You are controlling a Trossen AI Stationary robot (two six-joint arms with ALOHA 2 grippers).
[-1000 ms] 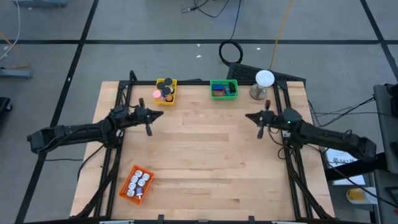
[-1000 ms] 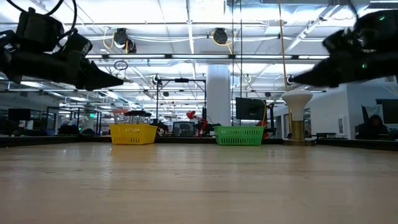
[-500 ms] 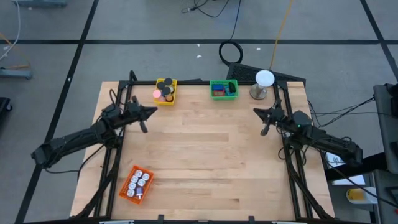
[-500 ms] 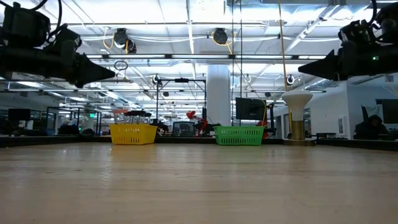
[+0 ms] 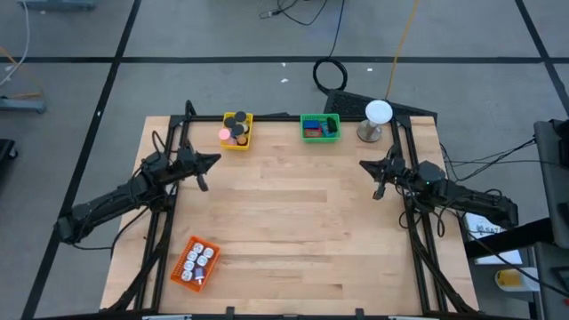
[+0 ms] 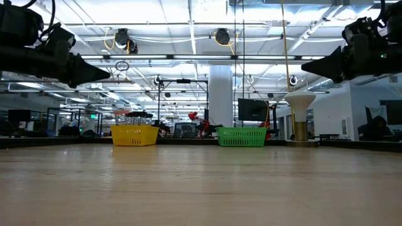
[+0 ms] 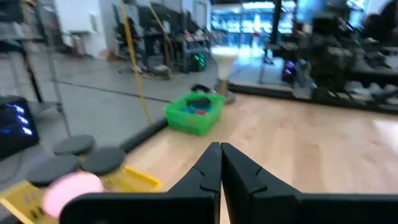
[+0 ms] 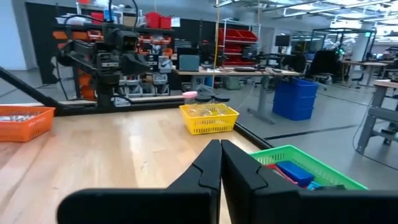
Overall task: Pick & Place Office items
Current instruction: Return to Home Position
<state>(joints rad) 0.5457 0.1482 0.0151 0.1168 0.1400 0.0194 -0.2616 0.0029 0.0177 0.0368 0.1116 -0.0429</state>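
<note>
Left claw (image 5: 209,162) hangs empty over the left side of the bench (image 5: 293,222), fingers pressed together. Right claw (image 5: 369,166) hangs opposite on the right side, pressed together too. Beyond them, the yellow basket (image 5: 250,132) holds black discs (image 5: 238,118) and a pink round piece (image 5: 224,135). The green basket (image 5: 320,140) holds blue and red blocks (image 5: 313,131), and the orange basket (image 5: 181,260) at the near left holds white bits (image 5: 202,258).

A grey floor (image 5: 222,36) crossed by dark lines surrounded the wooden table (image 5: 293,231). Beyond it, a white column (image 6: 220,88) rose beneath bright ceiling lights (image 6: 163,16), with red storage shelves (image 8: 239,37) and a blue bin (image 8: 295,99) behind.
</note>
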